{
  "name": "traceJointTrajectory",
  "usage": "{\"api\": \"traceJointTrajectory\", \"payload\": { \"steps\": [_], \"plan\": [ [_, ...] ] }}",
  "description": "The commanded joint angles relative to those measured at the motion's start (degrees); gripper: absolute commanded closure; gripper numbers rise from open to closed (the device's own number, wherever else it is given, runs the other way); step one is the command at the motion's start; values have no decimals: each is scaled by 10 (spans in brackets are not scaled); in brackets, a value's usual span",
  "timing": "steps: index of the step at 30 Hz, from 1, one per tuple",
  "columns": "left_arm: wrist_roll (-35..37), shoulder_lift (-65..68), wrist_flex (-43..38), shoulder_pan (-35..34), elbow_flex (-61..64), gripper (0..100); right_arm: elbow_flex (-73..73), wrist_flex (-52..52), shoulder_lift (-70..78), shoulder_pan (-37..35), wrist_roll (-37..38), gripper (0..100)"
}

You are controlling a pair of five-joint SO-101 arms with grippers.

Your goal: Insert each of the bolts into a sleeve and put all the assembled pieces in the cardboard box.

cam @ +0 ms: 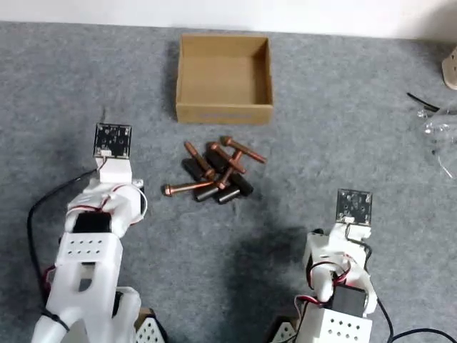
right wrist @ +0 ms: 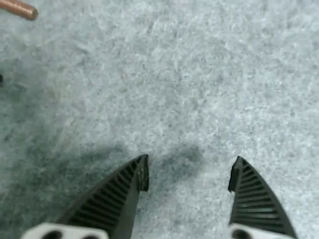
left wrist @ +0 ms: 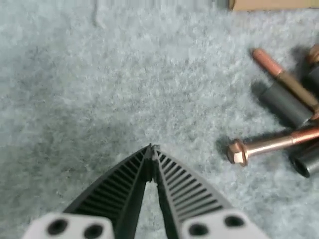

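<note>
The cardboard box point(cam: 224, 113) sits at the far side of the grey counter point(cam: 357, 107), with its open top facing up. Just in front of it, nearer the arms, the copper bolts point(cam: 227, 158) and the dark sleeves point(cam: 239, 186) lie in one small pile. They cross over each other and touch. All of them are on the counter, outside the box. One bolt point(cam: 187, 189) sticks out of the pile toward the left arm's side, with its head at the outer end. Another bolt point(cam: 243, 150) lies at the far edge of the pile, closest to the box. I cannot tell if any bolt is inside a sleeve.

The left arm point(cam: 89, 243) is beside the pile and near it. The left tool point(left wrist: 151, 148) has its two fingers pressed together at the tips. It hangs over bare counter. The bolt with its head sticking out lies near this tool but does not touch it.

The right arm point(cam: 341, 286) is on the other side, farther back from the pile. The right tool point(right wrist: 190, 172) has its fingers wide apart, over bare counter. The pile is well apart from it.

Some clear plastic bits point(cam: 437, 128) and a black wire point(cam: 421, 102) lie at the right edge of the counter, well apart from the box.
</note>
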Motion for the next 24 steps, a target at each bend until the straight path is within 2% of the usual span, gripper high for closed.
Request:
{"api": "traceJointTrajectory", "payload": {
  "steps": [1, 4, 8, 12, 16, 19, 24],
  "plan": [
    [4, 1, -41, -7, 12, 990, 74, -19, -7, 18, 1, 754],
    [5, 1, -45, -4, 13, 990, 73, -19, -8, 53, 3, 754],
    [30, 1, -55, -4, 7, 989, 33, -23, -8, 78, 93, 754],
    [32, 1, -63, -6, 8, 989, -46, -20, 3, -7, 48, 754],
    [33, 1, -66, 3, 16, 989, -105, -48, 77, -102, 46, 754],
    [33, 1, -74, 2, 17, 989, -159, -98, 205, -151, 46, 754],
    [33, 1, -84, 2, 20, 989, -339, -131, 487, -224, 19, 754]
  ]
}}
